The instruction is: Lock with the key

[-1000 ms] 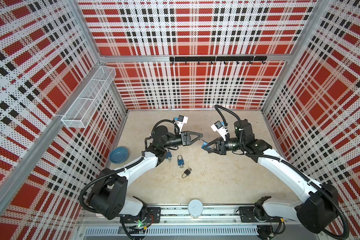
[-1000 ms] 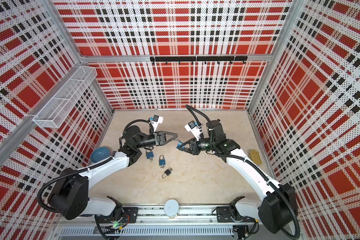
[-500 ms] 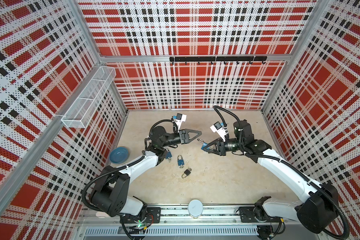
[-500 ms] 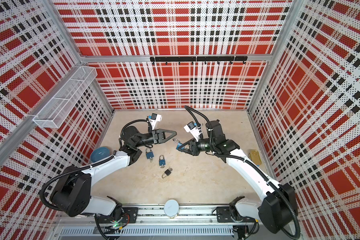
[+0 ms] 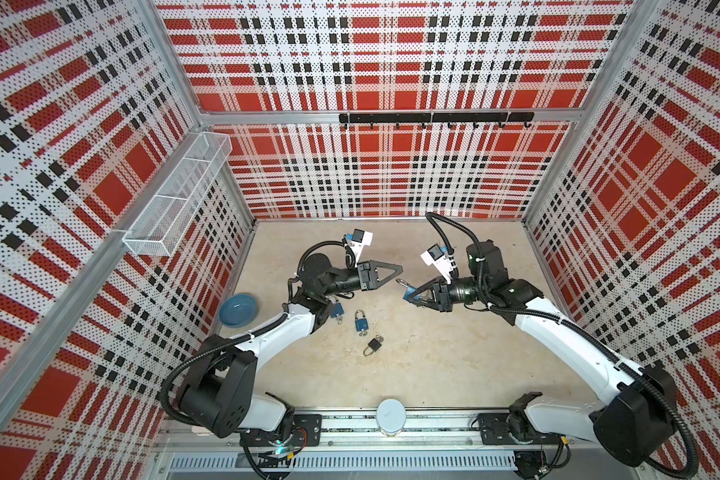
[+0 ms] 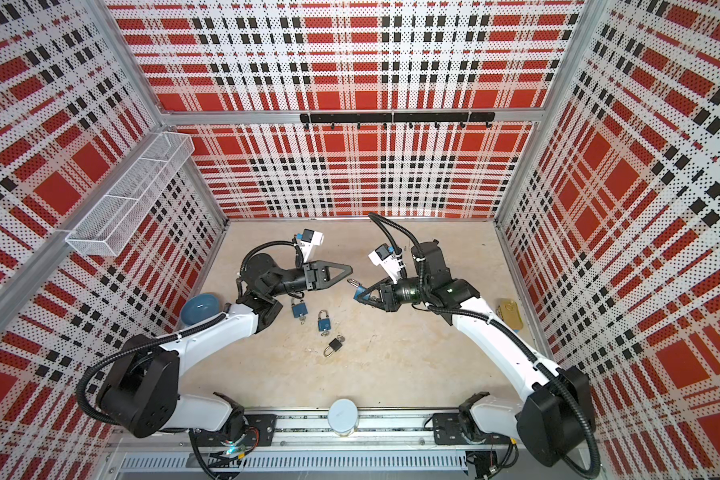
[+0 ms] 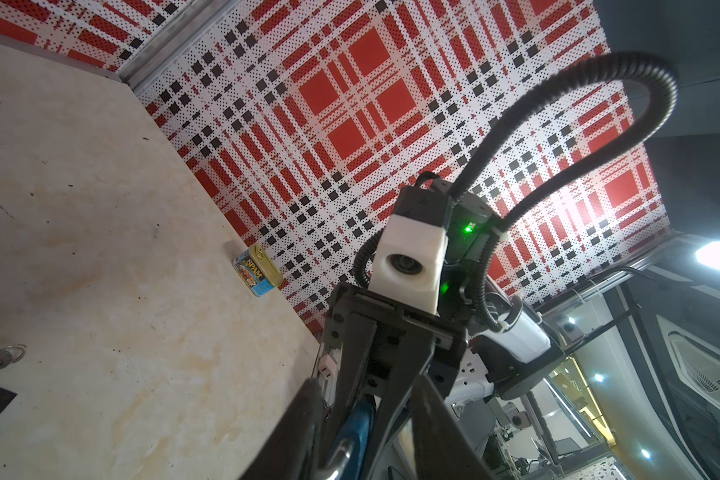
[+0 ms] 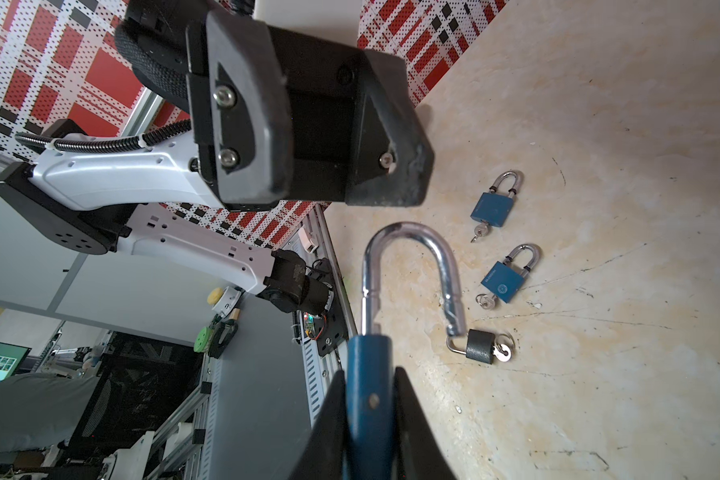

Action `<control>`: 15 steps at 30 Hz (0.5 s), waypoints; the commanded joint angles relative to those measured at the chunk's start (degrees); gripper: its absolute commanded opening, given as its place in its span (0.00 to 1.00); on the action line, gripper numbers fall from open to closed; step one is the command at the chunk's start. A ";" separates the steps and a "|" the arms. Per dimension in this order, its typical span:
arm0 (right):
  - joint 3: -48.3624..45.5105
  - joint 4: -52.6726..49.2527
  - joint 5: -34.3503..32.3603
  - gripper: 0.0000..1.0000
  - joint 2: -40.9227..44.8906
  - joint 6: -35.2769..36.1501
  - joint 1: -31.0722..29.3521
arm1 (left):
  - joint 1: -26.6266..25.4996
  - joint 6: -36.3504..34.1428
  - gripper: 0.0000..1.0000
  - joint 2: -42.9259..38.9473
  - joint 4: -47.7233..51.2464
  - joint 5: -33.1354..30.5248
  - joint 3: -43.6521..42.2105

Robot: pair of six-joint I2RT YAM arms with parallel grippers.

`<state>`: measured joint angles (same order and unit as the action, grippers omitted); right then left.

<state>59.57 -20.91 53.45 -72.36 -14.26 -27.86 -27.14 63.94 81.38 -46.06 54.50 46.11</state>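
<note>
The right tool (image 5: pixel 409 294) is clamped on the body of a held blue padlock (image 8: pixel 368 374), raised above the middle of the counter (image 5: pixel 454 357). Its silver shackle (image 8: pixel 412 245) is swung open and points left at the left tool (image 5: pixel 400 270). That tool's fingers stand slightly apart with nothing seen between them, just short of the shackle. Nearer, left of centre, lie a left blue padlock (image 5: pixel 337 309), a middle blue padlock (image 5: pixel 361 321) and a black padlock (image 5: pixel 374 344), each with a key (image 8: pixel 501 352) in it.
</note>
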 commanded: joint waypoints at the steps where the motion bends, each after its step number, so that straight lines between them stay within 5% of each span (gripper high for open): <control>1: 2.69 1.56 0.34 0.00 -0.14 2.08 -0.06 | -0.51 -0.85 0.39 -1.31 2.23 2.02 -0.35; 15: 3.80 1.57 0.02 0.00 -0.42 1.79 -0.07 | -0.93 -3.80 0.35 -3.39 7.32 2.71 -0.67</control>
<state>60.45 -22.48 53.28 -72.38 -14.11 -27.86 -27.46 60.84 79.83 -40.25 55.11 46.11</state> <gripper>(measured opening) 0.175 0.353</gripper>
